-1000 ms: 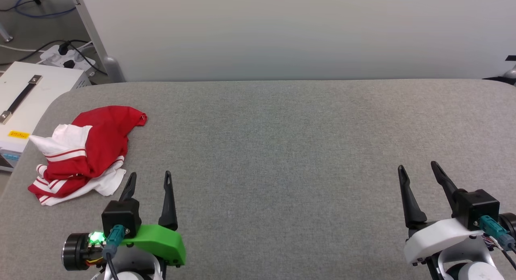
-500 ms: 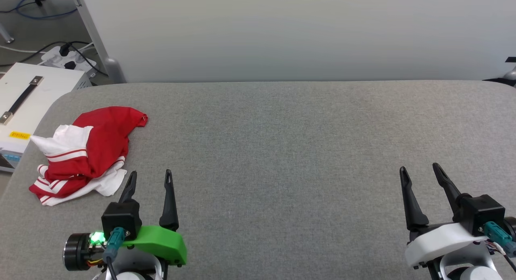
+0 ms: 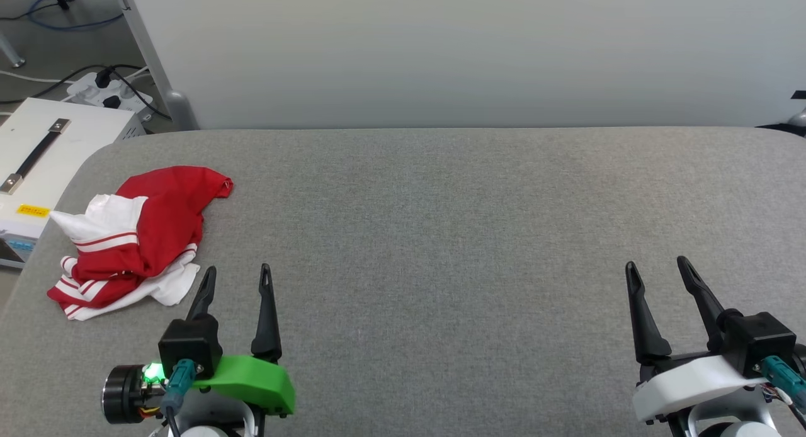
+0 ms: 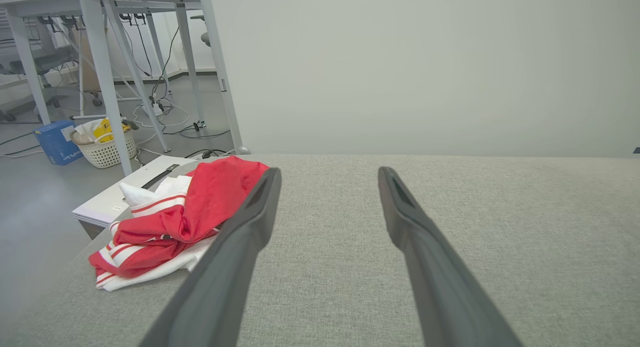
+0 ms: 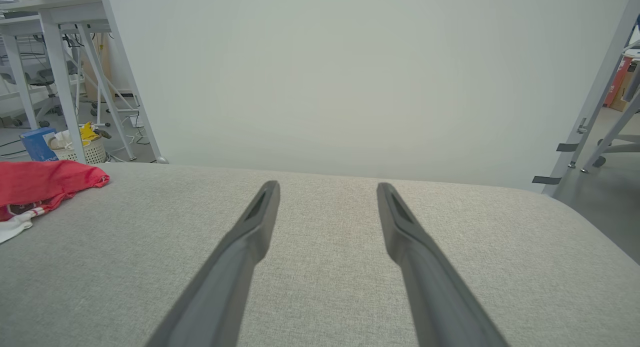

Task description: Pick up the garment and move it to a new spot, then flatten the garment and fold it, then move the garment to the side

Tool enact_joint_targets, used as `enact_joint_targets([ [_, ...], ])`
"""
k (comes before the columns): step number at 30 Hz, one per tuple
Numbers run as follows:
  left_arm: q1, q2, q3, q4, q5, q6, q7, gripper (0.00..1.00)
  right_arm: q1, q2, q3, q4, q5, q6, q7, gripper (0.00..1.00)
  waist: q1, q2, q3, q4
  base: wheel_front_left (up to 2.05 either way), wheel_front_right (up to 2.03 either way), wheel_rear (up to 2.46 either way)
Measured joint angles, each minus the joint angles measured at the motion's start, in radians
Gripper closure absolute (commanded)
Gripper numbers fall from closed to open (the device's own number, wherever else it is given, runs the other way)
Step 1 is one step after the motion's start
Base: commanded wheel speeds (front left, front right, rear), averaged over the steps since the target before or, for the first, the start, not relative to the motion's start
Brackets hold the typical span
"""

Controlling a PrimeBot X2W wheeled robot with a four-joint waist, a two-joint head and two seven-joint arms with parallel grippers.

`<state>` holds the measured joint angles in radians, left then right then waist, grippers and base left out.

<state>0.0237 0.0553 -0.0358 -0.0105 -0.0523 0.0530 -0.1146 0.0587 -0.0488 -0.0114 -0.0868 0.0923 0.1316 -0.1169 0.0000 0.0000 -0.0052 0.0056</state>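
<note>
While agape, both pincers (image 3: 238, 269) (image 3: 656, 262) empty.

Take the grey fabric-covered table (image 3: 441, 235) as your reference. Behind its far edge you see a plain pale wall panel (image 3: 441, 46), evenly lit. Beside its left edge stands a white case (image 3: 56, 147) with a black handle, with a white power strip (image 3: 107, 90) beyond on the grey floor (image 4: 40, 207). Farther left stand white-legged desks (image 4: 100, 62), a white basket (image 4: 105, 149) and a blue box (image 4: 55, 142)

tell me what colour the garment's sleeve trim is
Red and white stripes on the garment, clearest in the left wrist view.
</note>
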Motion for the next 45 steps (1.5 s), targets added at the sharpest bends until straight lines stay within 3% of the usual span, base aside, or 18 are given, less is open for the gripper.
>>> enact_joint_targets([
  [45,0.022,0.0,-0.034,0.012,-0.03,0.03,-0.098,0.0,0.042,0.0,0.001,-0.023,0.027,0.0,-0.092,0.0,0.0,0.0,0.009,0.022,0.0,0.0,0.0],
])
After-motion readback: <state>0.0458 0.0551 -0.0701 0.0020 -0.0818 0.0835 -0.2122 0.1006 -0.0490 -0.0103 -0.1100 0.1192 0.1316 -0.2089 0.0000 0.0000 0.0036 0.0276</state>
